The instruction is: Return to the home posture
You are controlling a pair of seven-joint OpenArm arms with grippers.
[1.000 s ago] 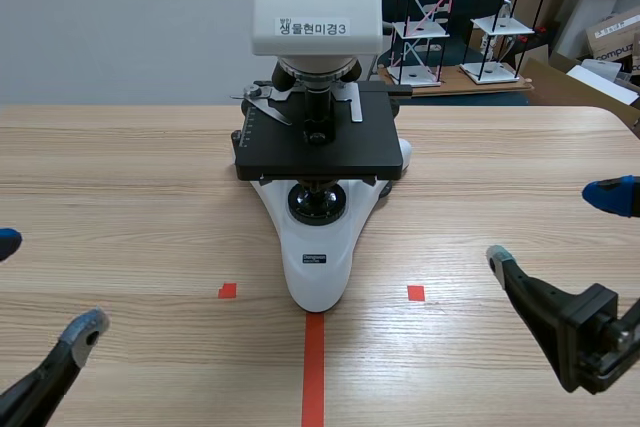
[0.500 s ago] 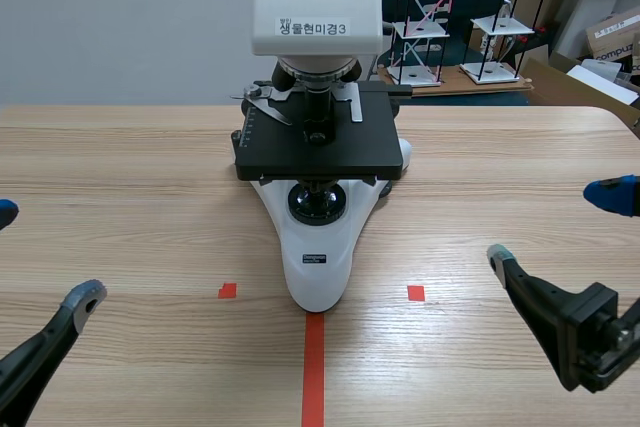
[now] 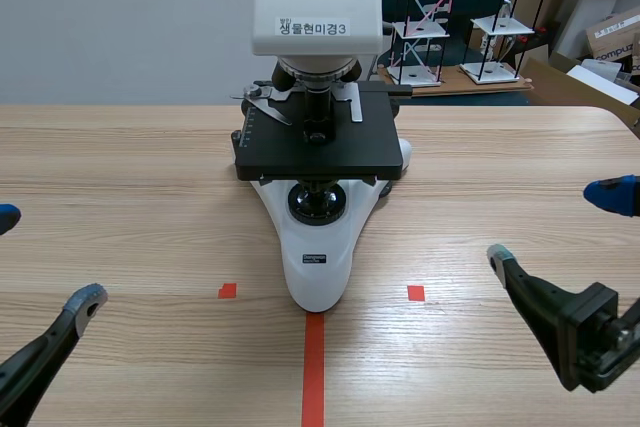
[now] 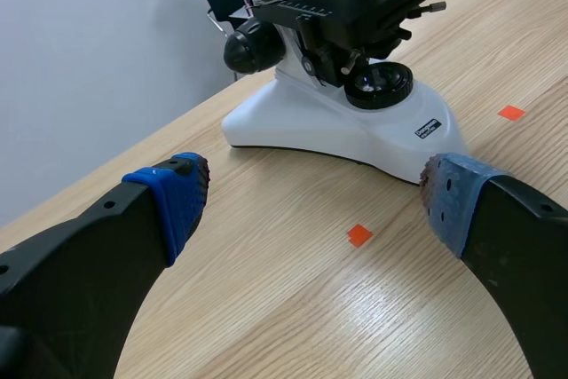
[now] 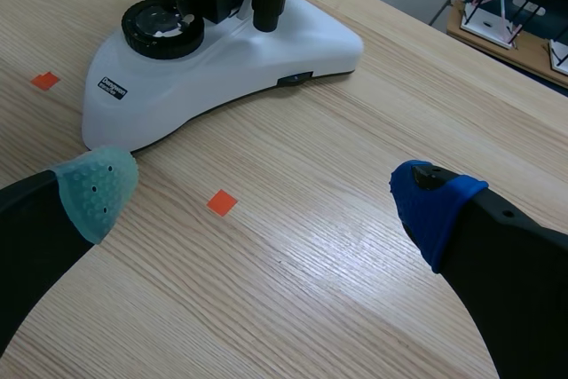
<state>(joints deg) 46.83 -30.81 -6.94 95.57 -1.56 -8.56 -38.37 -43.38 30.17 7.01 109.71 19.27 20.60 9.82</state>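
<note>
Table point(image 3: 150, 167), microscope point(image 3: 316, 247) unchanged; left gripper point(image 4: 312, 191) shifted slightly, right gripper point(image 5: 262, 191) steady (both spread open).

A white microscope point(image 3: 318, 162) stands on the wooden table point(image 3: 130, 177), small racks point(image 3: 418, 29) behind it.

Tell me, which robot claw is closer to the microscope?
Right, it seems. The right gripper sits to the right of the microscope, fairly close; the left gripper sits farther out on its left.
</note>
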